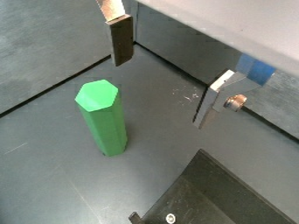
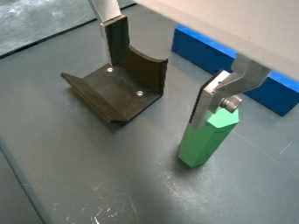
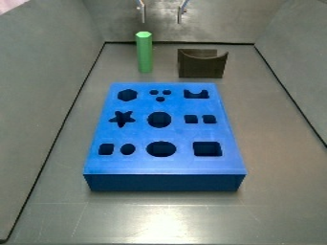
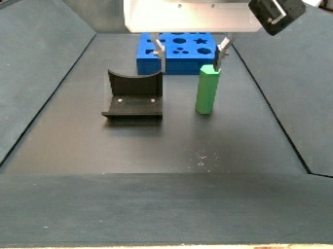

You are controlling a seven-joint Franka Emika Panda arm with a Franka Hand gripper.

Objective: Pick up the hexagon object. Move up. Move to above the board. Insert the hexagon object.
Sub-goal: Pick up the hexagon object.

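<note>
The hexagon object (image 1: pixel 101 114) is a bright green upright rod on the dark floor, seen in both wrist views (image 2: pixel 208 136) and both side views (image 3: pixel 144 51) (image 4: pixel 205 90). My gripper (image 1: pixel 167 74) hangs open and empty above the floor, also seen in the wrist view (image 2: pixel 163 74) and the side views (image 3: pixel 161 11) (image 4: pixel 186 47). The rod stands off to one side of the fingers (image 1: pixel 121 39), not between them, close to one finger (image 2: pixel 214 101). The blue board (image 3: pixel 163 134) with dark cut-outs lies flat beyond the rod (image 4: pixel 177 51) (image 2: pixel 228 66).
A dark U-shaped block (image 2: pixel 117 87) stands on the floor beside the rod (image 3: pixel 201 62) (image 4: pixel 132 94), and its edge shows in a wrist view (image 1: pixel 222 197). Grey walls (image 3: pixel 76 86) enclose the floor on the sides and back.
</note>
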